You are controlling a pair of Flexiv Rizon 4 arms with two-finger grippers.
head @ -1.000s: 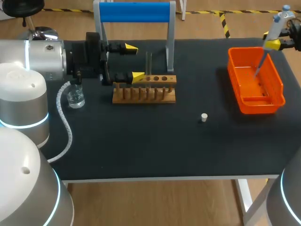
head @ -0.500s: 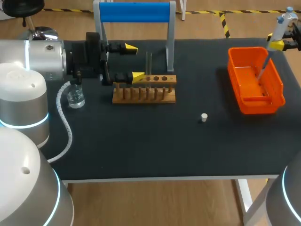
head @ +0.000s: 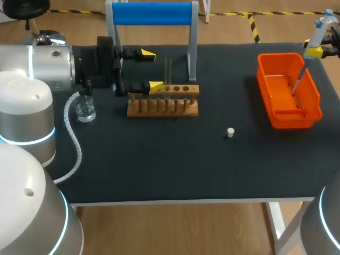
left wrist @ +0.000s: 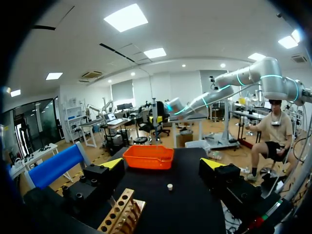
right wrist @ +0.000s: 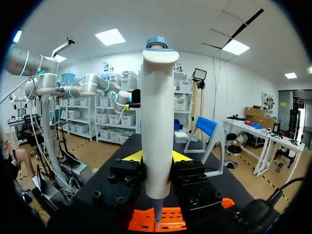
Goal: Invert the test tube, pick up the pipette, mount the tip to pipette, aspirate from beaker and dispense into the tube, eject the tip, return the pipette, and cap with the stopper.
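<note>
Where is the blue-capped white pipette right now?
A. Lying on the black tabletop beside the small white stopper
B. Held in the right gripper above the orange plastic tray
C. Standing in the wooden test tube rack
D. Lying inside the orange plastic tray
B: the right gripper is shut on the blue-capped white pipette from both sides, with its thin lower end hanging over the orange plastic tray.
</note>
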